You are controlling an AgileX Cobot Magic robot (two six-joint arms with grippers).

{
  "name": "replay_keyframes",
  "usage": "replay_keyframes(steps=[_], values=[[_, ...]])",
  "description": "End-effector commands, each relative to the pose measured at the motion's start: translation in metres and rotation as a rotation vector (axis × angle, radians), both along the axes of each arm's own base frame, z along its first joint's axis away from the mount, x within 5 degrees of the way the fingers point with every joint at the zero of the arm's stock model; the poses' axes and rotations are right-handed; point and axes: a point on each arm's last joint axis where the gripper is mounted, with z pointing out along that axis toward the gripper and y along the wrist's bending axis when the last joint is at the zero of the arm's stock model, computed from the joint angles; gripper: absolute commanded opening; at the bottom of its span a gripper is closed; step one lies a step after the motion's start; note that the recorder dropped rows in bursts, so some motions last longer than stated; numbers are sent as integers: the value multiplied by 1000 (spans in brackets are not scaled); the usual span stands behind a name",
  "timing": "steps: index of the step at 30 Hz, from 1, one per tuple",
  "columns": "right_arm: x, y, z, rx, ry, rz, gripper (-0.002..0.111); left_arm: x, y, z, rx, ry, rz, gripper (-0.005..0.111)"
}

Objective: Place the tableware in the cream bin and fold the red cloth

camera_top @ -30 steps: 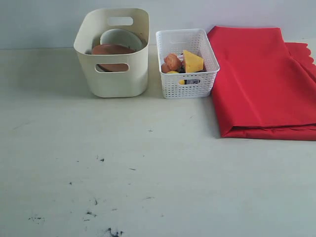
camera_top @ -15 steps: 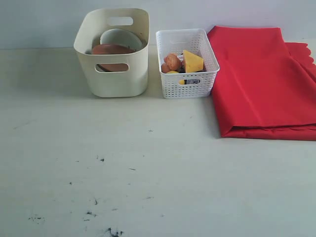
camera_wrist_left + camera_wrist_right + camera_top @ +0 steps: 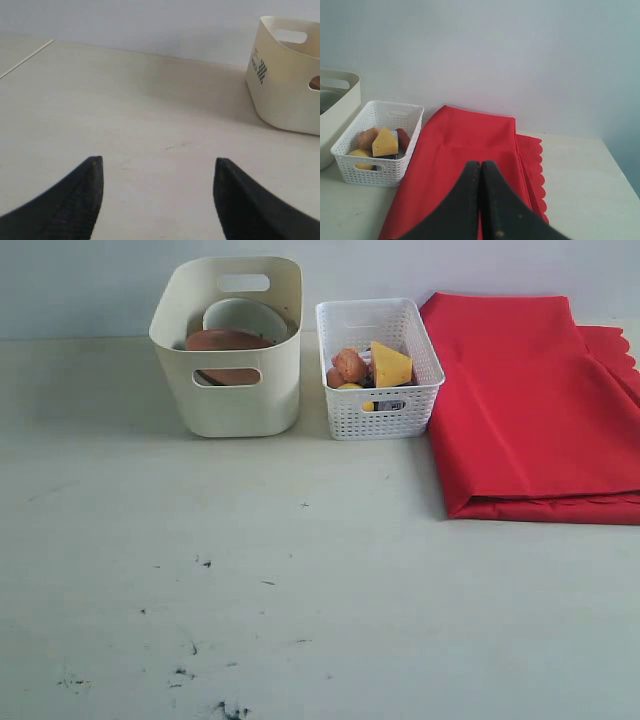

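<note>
The cream bin (image 3: 228, 345) stands at the back left of the table; inside it lie the round brown plate (image 3: 226, 340) and the pale bowl (image 3: 245, 315). The red cloth (image 3: 530, 405) lies folded flat at the back right, its scalloped edge showing at the far right. Neither gripper appears in the exterior view. My left gripper (image 3: 157, 167) is open over bare table, with the cream bin (image 3: 285, 85) ahead and to one side. My right gripper (image 3: 481, 167) is shut with nothing in it, hovering above the red cloth (image 3: 465, 145).
A white lattice basket (image 3: 378, 370) with an egg, cheese and other food stands between the bin and the cloth; it also shows in the right wrist view as the basket (image 3: 377, 145). A pale wall runs behind the table (image 3: 300, 570). Small dark marks dot the table's front.
</note>
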Motion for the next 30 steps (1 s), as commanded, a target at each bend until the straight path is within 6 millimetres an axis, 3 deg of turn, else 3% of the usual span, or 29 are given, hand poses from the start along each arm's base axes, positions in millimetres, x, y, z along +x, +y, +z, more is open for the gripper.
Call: replay_keyframes(steps=[1, 19, 30], values=[[-1, 0, -1, 4, -10, 3, 0, 0, 0, 1, 12, -6, 1, 62], [1, 0, -4, 5, 2, 3, 0, 0, 0, 0, 12, -3, 1, 62], [14, 2, -62, 61, -12, 4, 0, 0, 0, 0, 12, -3, 1, 62]])
